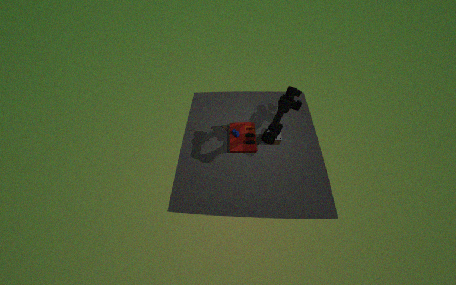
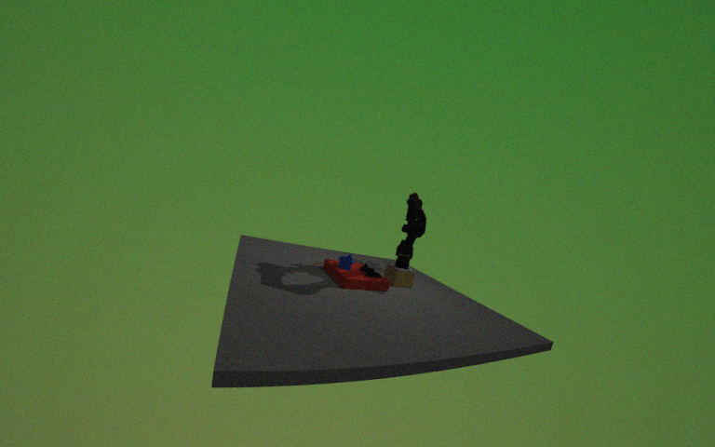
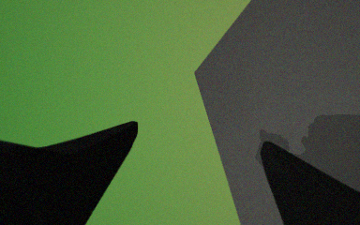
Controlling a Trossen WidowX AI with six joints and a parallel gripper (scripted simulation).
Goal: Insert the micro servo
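The blue micro servo [image 1: 236,133] [image 2: 345,262] stands on the left part of the red deck [image 1: 239,146] [image 2: 363,284], turned at an angle. Its thin orange-brown cable [image 1: 225,127] reaches past the deck's left edge. Its exact tilt and shaft are too small to tell. A small dark pocket with an orange outline [image 1: 249,128] shows near the deck's back right and looks empty. My gripper [image 1: 298,98] [image 3: 198,137] is open and empty, high up and away from the servo and deck. The servo and deck are not in the wrist view.
Two dark parts [image 1: 249,135] [image 1: 249,142] sit in a row on the deck's right side. The arm's base stands on a pale brown block [image 1: 277,142] [image 2: 399,277] just right of the deck. The grey table [image 1: 249,187] [image 2: 337,331] [image 3: 281,56] bears the arm's shadows.
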